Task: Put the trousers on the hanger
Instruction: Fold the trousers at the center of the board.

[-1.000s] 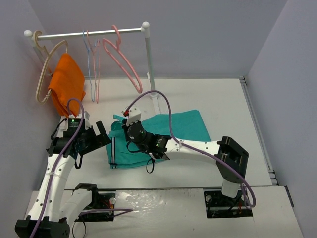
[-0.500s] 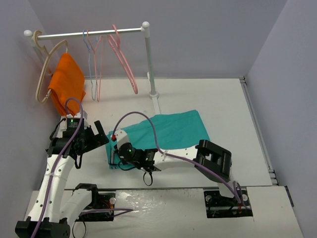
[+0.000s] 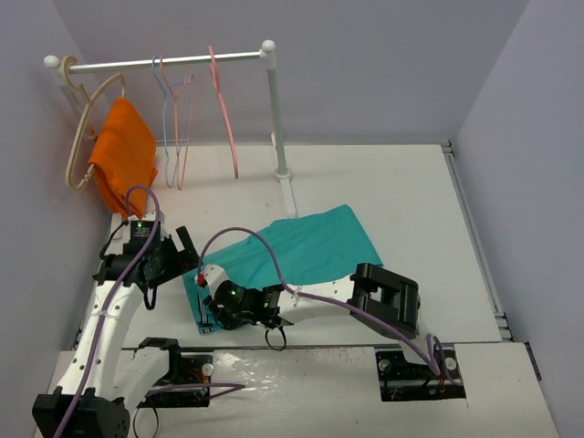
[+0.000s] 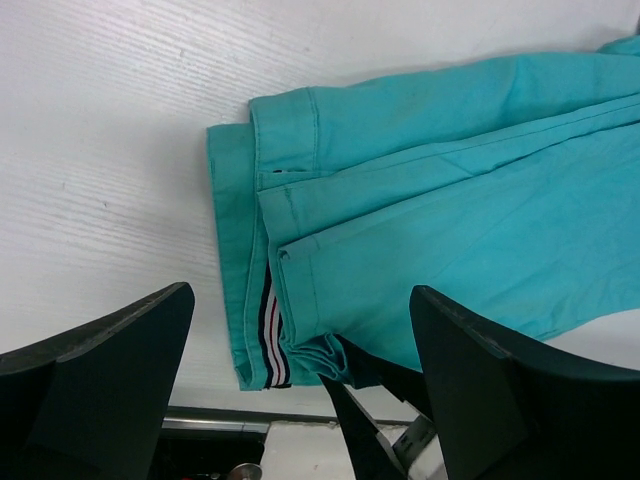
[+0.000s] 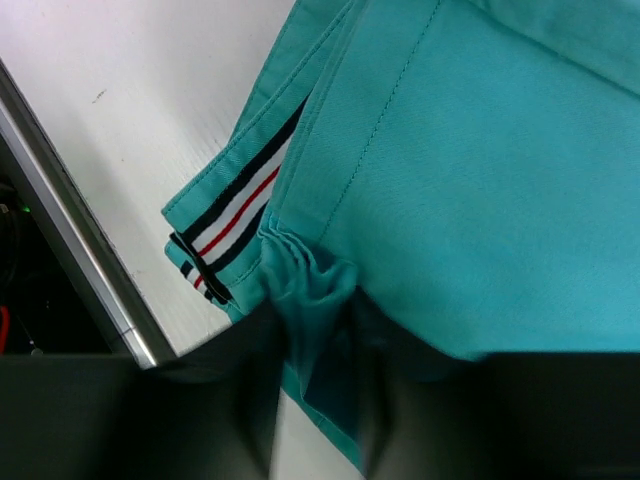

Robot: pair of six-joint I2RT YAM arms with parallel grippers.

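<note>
The teal trousers (image 3: 310, 242) lie folded on the white table, their striped band (image 3: 205, 310) at the near-left corner. My right gripper (image 3: 215, 307) is shut on a bunched fold of the trousers (image 5: 480, 170) beside the striped band (image 5: 235, 215); the gripper (image 5: 315, 330) pinches the cloth at the table's near edge. My left gripper (image 3: 181, 250) is open and empty, just left of the trousers. In the left wrist view it (image 4: 300, 390) hovers over the trousers' (image 4: 450, 190) left end. The salmon-pink hanger (image 3: 224, 114) hangs edge-on from the rail.
A white rail stand (image 3: 271, 109) stands at the back of the table. A thick beige hanger (image 3: 82, 119) carries an orange cloth (image 3: 123, 151). Pale blue and pale pink thin hangers (image 3: 173, 119) hang beside it. The table's metal near edge (image 5: 80, 250) lies close to the striped band.
My right gripper has dragged the trousers' striped corner toward the near left. The salmon-pink hanger has swung round to hang edge-on. My left arm has barely moved.
</note>
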